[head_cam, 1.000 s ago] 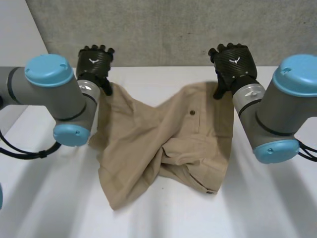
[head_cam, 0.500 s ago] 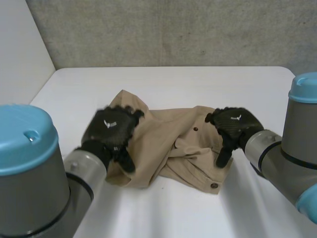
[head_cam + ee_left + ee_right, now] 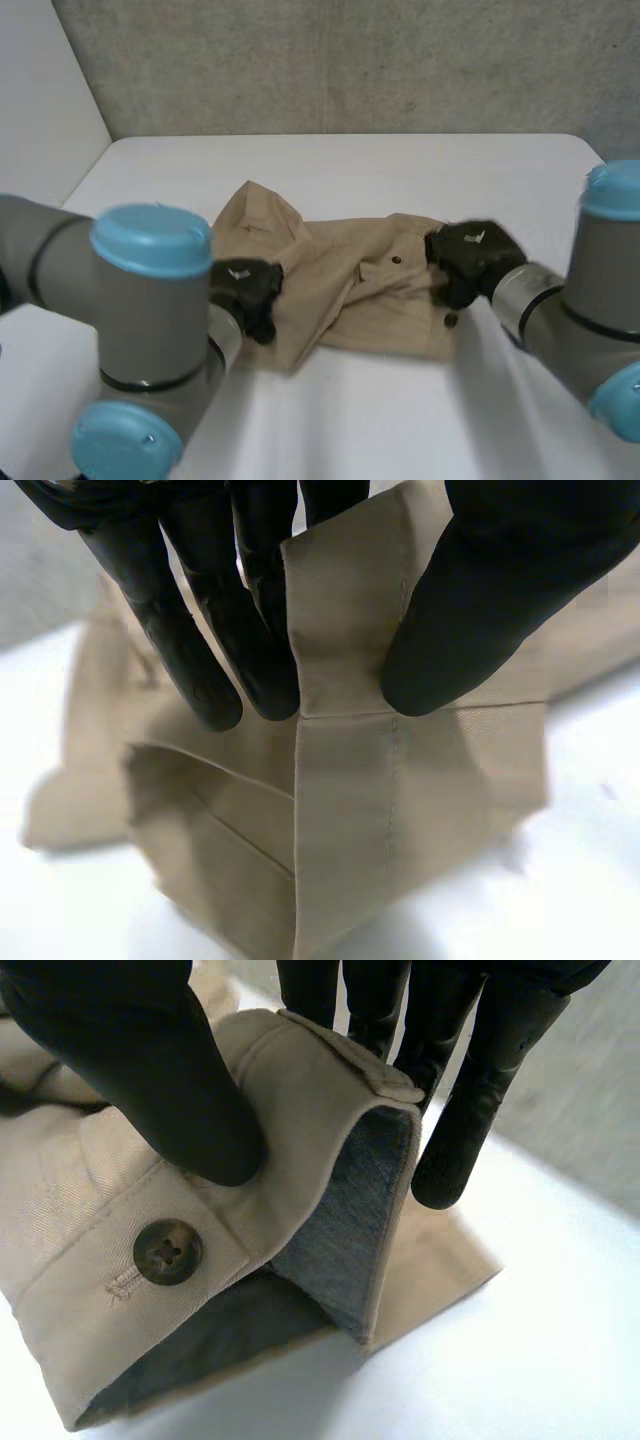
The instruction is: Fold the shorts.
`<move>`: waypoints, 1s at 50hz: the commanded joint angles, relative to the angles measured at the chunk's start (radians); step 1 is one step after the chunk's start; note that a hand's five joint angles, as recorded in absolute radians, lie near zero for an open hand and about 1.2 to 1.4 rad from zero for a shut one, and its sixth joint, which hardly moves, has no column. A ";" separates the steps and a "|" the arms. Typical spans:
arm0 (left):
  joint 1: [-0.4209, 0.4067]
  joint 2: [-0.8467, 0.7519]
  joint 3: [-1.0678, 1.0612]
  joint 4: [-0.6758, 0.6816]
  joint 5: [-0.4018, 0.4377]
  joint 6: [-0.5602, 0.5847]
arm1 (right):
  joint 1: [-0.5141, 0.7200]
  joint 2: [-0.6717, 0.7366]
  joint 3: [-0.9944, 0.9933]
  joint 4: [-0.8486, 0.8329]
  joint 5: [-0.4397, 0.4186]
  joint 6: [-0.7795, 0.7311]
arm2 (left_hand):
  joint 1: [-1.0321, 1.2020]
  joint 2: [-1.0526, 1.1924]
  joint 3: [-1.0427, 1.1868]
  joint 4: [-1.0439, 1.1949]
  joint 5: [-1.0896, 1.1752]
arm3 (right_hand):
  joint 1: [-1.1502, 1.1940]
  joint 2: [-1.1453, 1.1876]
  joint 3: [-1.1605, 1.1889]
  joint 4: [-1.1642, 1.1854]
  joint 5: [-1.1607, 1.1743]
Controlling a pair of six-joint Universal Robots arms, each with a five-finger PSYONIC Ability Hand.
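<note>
Tan shorts (image 3: pixel 350 300) lie half-folded at frame centre. Left hand (image 3: pixel 245 288) pinches a seamed edge, right hand (image 3: pixel 470 255) the buttoned waistband (image 3: pixel 200 1250). Next: lift both edges off the table, keeping hold.

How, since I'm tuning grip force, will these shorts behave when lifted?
Probably floppy: the shorts lie rumpled and crease sharply where the left hand pinches them. The buttoned waistband pinched by the right hand looks thicker, likely holding shape better.

table: white (image 3: pixel 400 420) | wall: grey, rough (image 3: pixel 350 60), behind the table's far edge | side wall: pale (image 3: pixel 40 110), left
</note>
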 commanded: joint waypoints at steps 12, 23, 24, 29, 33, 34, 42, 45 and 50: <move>0.168 0.633 0.148 0.007 0.028 0.098 | -0.048 -0.478 -0.279 0.083 0.034 -0.278 | 0.251 0.222 0.232 0.220 0.271 | 0.432 0.220 0.230 0.210 0.261; 0.179 0.598 0.117 0.012 0.036 0.099 | -0.066 -0.445 -0.248 0.123 0.025 -0.282 | 0.251 0.222 0.232 0.220 0.271 | 0.432 0.220 0.230 0.210 0.261; 0.183 0.550 0.100 0.015 0.042 0.099 | -0.066 -0.434 -0.239 0.123 0.023 -0.282 | 0.251 0.222 0.232 0.220 0.271 | 0.432 0.220 0.230 0.210 0.261; 0.190 0.378 0.100 0.018 0.051 0.104 | -0.065 -0.313 -0.204 0.124 0.023 -0.278 | 0.251 0.222 0.232 0.220 0.271 | 0.432 0.220 0.230 0.210 0.261; 0.219 0.241 0.140 0.027 0.051 0.107 | -0.062 -0.210 -0.194 0.120 0.025 -0.265 | 0.251 0.222 0.232 0.220 0.271 | 0.432 0.220 0.230 0.210 0.261; 0.228 0.215 0.152 0.029 0.051 0.109 | -0.060 -0.192 -0.194 0.117 0.026 -0.264 | 0.251 0.222 0.232 0.220 0.271 | 0.432 0.220 0.230 0.210 0.261; 0.283 0.057 0.352 0.069 0.048 0.104 | -0.060 -0.098 -0.262 -0.015 0.034 -0.152 | 0.251 0.222 0.232 0.220 0.271 | 0.432 0.220 0.230 0.210 0.261; 0.285 0.060 0.424 0.078 0.046 0.103 | -0.051 -0.104 -0.273 -0.003 0.020 -0.144 | 0.251 0.222 0.232 0.220 0.271 | 0.432 0.220 0.230 0.210 0.261; 0.279 0.092 0.473 0.096 0.046 0.101 | -0.011 -0.161 -0.238 0.178 -0.052 -0.224 | 0.251 0.222 0.232 0.220 0.271 | 0.432 0.220 0.230 0.210 0.261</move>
